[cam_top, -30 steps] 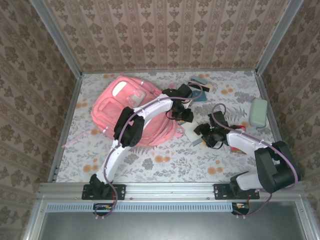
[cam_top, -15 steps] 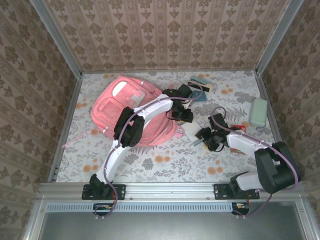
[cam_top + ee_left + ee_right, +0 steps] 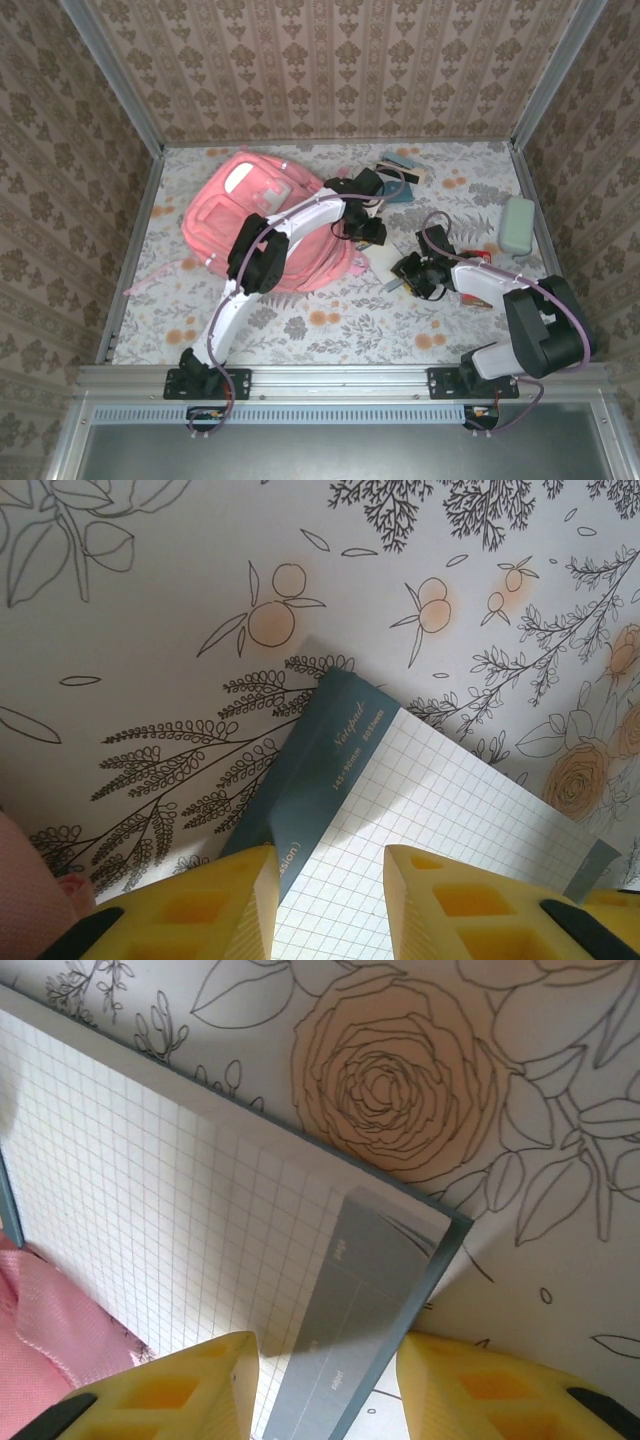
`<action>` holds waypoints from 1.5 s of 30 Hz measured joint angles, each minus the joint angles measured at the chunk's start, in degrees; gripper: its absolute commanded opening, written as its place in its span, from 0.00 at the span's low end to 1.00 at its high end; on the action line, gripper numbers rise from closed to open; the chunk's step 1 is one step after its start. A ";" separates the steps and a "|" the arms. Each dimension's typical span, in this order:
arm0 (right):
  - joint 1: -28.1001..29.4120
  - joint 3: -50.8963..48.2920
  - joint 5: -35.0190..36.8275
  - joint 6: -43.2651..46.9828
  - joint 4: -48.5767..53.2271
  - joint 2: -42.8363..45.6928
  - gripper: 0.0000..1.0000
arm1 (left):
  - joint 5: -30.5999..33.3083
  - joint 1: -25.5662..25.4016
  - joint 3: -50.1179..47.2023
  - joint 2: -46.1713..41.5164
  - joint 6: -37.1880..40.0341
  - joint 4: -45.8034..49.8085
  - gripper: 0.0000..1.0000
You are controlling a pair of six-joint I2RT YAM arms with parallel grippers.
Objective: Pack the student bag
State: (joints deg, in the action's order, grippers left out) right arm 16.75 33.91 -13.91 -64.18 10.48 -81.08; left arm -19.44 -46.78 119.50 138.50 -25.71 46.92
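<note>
Right gripper (image 3: 325, 1360) has narrowed, jaws parted over the grid notepad (image 3: 180, 1220).
Left gripper (image 3: 330, 870) is likewise parted above the pad's teal binding. Floral tablecloth (image 3: 340, 320), wallpapered walls (image 3: 320, 60). The student bag (image 3: 250, 210) lies far-left, partly hidden under the left arm.

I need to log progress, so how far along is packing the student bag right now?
Done: nothing looks packed yet. In hand: the left gripper and right gripper sit with jaws apart over the grid notepad, which lies on the tablecloth beside the student bag. Left: get the notepad into the bag, then the mint case and the stack at the back, both unpacked.
</note>
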 measured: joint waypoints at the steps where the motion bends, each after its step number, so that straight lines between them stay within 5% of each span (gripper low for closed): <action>1: 0.02 0.00 -0.04 -0.20 -0.20 0.00 0.42 | 0.13 0.04 0.00 0.00 0.00 -0.02 0.34; 8: 0.07 0.00 -0.04 -0.63 -0.92 -0.39 0.38 | 0.28 0.26 0.00 -0.02 0.00 -0.15 0.34; 15: 0.13 -0.35 0.13 -1.95 -4.39 -0.55 0.01 | 0.20 -0.09 -0.39 -0.09 0.00 -0.13 0.34; 27: -0.39 -1.49 0.59 -0.44 -3.93 11.56 0.00 | -0.90 1.29 -0.22 -1.51 -1.66 1.40 0.36; 33: -0.87 -1.53 0.57 1.20 -2.25 13.14 0.00 | -0.70 3.08 -2.10 -9.66 -5.01 0.66 0.42; 41: -1.11 -2.21 0.57 0.98 -3.67 15.50 0.00 | -3.72 2.67 -27.12 -29.59 -22.23 -13.99 0.52; 45: -1.25 -2.21 0.57 0.96 -4.50 15.43 0.00 | -5.27 2.05 -40.00 -32.74 -33.59 -23.71 0.57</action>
State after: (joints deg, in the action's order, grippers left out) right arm 15.51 31.70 -13.34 -63.22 5.98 -65.65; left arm -24.71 -44.73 79.50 105.75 -59.31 23.20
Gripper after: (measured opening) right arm 0.062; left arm 0.561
